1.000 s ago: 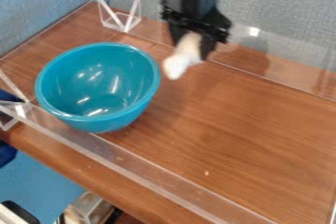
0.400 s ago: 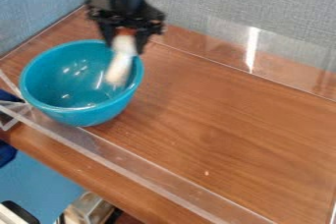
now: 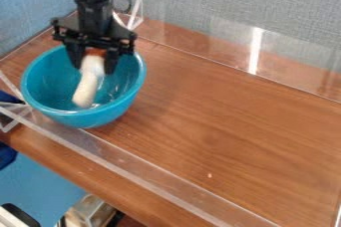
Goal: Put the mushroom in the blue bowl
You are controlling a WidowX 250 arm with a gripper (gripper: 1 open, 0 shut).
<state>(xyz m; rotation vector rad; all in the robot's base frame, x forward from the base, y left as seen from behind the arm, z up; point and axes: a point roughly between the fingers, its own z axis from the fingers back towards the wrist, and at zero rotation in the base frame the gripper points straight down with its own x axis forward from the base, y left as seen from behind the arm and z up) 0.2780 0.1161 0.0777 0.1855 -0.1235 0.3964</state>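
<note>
Single view from above and in front of a brown wood-grain tabletop (image 3: 226, 102) fenced by low clear acrylic walls (image 3: 147, 176); grey-blue fabric backdrop (image 3: 253, 2) behind.

Black robot arm comes down from the top left; its black gripper (image 3: 92, 56) points nearly straight down over the large round glossy teal-blue plastic bowl (image 3: 118, 100); fingers clenched on the small toy mushroom with thick cream-white stem and tan-orange cap (image 3: 87, 82); mushroom hangs below the fingers, long axis roughly vertical and slightly tilted, pale stem most visible, orange tint faint near the top by the fingers; blurry, so which end is pinched is hard to tell.

Mushroom sits inside the bowl's rim outline as seen from this camera, over the left-centre of the bowl's interior; lower end looks close to the inner floor, contact with the floor cannot be told; mushroom not released, still in the grip.

Bowl rests on the left part of the table, near the left acrylic wall and the front wall; upright; inside glossy with light reflections.

Small clear acrylic triangular stand (image 3: 131, 12) at the back wall, partly hidden behind the arm; right half of the table bare wood; a dark blue object (image 3: 8, 102) pokes in at the left edge, unclear what.
</note>
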